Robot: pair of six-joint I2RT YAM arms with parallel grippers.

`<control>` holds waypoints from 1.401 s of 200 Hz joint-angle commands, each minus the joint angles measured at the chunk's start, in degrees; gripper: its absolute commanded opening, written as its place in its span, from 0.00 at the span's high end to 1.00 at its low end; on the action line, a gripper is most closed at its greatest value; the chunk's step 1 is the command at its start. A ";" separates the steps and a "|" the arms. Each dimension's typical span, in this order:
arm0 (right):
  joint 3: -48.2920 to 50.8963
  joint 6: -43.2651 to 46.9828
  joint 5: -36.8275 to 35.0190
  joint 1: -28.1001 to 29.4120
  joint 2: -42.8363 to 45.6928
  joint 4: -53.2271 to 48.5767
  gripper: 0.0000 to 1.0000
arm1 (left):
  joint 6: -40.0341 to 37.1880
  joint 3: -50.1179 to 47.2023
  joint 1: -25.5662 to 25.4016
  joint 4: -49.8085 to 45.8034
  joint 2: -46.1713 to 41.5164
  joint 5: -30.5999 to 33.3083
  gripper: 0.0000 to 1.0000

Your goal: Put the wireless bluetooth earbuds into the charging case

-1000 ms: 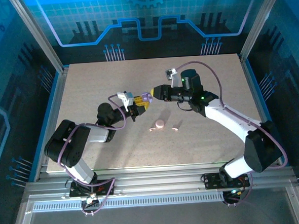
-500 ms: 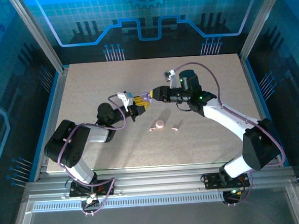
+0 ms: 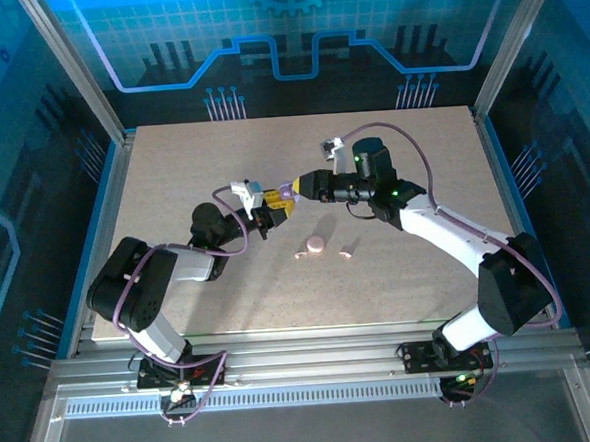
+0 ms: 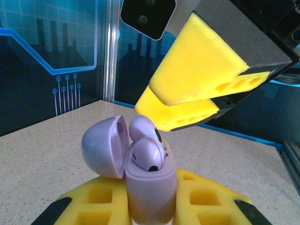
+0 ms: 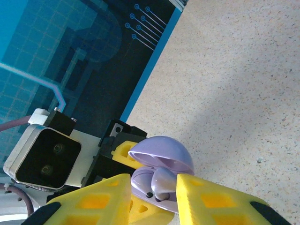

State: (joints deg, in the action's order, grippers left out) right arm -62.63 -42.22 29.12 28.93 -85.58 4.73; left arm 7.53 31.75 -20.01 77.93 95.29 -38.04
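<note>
Clamping the open lilac case (image 4: 149,190) upright in my left hand (image 3: 272,212), frame centre, steadies it for loading. My right hand (image 3: 301,187) brackets a lilac earbud (image 5: 164,180) over its socket; whether it grips, I cannot tell.

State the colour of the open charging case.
The case is lilac-purple, clearest in the left wrist view.

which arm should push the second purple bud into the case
Right: the right gripper has its jaws either side of the unseated bud atop the lilac case; the left gripper is shut on that case.
</note>
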 commanded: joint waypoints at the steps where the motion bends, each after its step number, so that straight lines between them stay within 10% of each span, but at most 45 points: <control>1: -1.01 -0.01 1.88 0.52 -0.29 1.11 0.69 | -0.68 1.30 -0.20 2.32 -1.07 -1.46 0.89; 53: -0.52 1.99 0.60 0.50 1.77 -1.49 0.70 | -0.74 1.30 -0.20 2.35 -1.06 -1.75 0.89; 157: -7.13 12.08 7.96 -2.02 -0.80 -7.99 0.32 | 2.39 1.98 -0.29 2.33 -4.63 -7.17 0.89; 280: -3.97 15.38 18.77 -2.94 3.90 -3.83 0.61 | 4.18 2.35 -0.20 2.38 -3.09 -4.90 0.89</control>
State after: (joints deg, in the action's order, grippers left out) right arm -68.47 -27.92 43.88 26.50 -85.58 -1.19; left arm 10.66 32.58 -19.99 79.13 91.96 -43.59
